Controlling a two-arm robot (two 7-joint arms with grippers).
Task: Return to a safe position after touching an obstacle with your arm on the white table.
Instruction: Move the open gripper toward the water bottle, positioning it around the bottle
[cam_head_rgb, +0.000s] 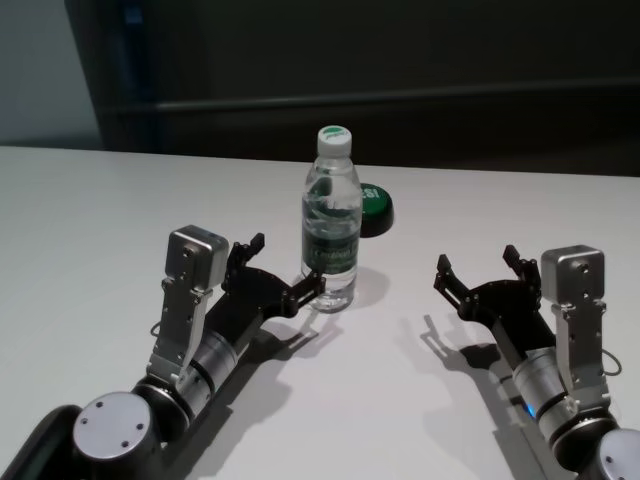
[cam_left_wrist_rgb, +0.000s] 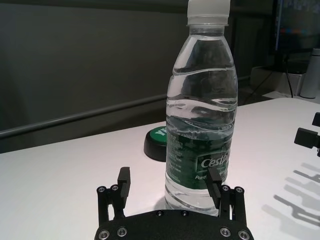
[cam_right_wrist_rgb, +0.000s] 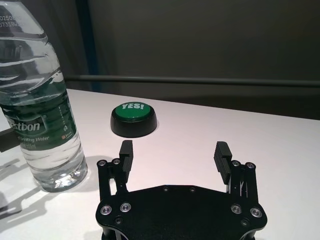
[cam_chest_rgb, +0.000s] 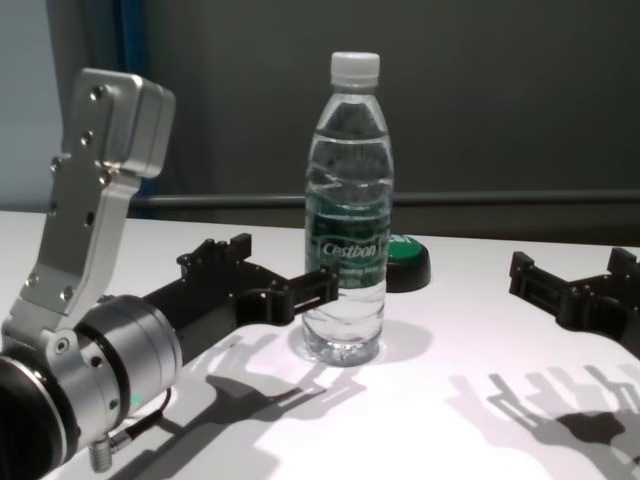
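Observation:
The obstacle, a tall clear water bottle (cam_head_rgb: 331, 220) with a white cap and a green label, stands upright on the white table (cam_head_rgb: 100, 200). My left gripper (cam_head_rgb: 285, 265) is open and low over the table. One of its fingertips (cam_head_rgb: 315, 285) rests at the bottle's lower side, touching it or very nearly. The bottle is not between the fingers. The left wrist view shows the bottle (cam_left_wrist_rgb: 202, 115) right ahead of that finger (cam_left_wrist_rgb: 215, 182). My right gripper (cam_head_rgb: 482, 266) is open and empty, apart from the bottle on its left. The chest view shows the bottle (cam_chest_rgb: 347, 210) and the left gripper (cam_chest_rgb: 265, 270).
A low round black puck with a green top (cam_head_rgb: 374, 208) sits just behind and right of the bottle; it also shows in the right wrist view (cam_right_wrist_rgb: 133, 119). A dark wall and rail run behind the table's far edge.

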